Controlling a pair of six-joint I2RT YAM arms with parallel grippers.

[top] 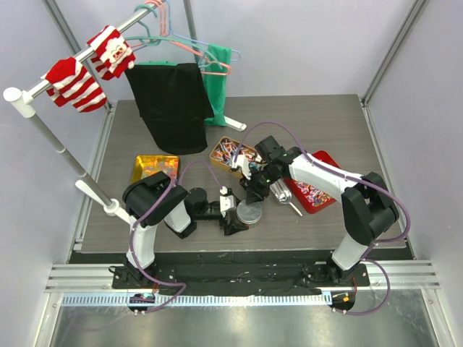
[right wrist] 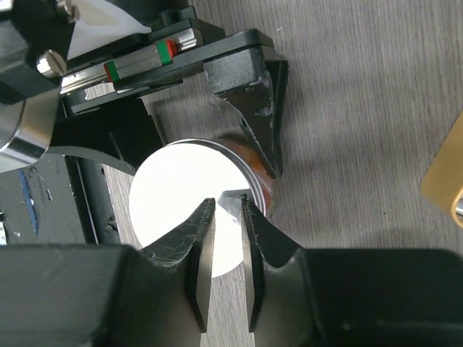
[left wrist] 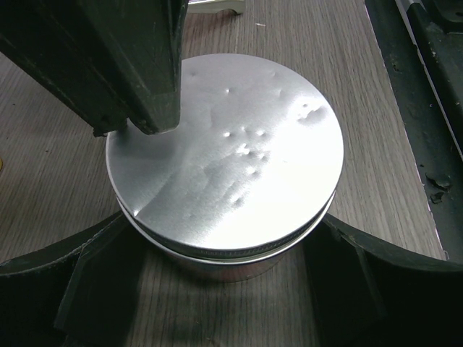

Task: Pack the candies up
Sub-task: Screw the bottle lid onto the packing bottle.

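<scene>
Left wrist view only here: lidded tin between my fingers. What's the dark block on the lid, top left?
Observer: The right hand, fingertips a narrow gap apart, on the lid near its rim.
Operator: Any candies outside the tin?
Observer: Yes, wrapped candies in a tray just behind the tin.
Operator: Scoop?
Observer: The silver scoop lies right of the tin, at the red tray's left edge.

The left claw (top: pixel 241 213) clamps the tin (left wrist: pixel 224 264) on both flanks and the right claw (right wrist: pixel 228 206) rests on its lid (left wrist: pixel 246 159), blocking approach from above; bare tabletop (top: pixel 315 119) at the far right offers passage.
</scene>
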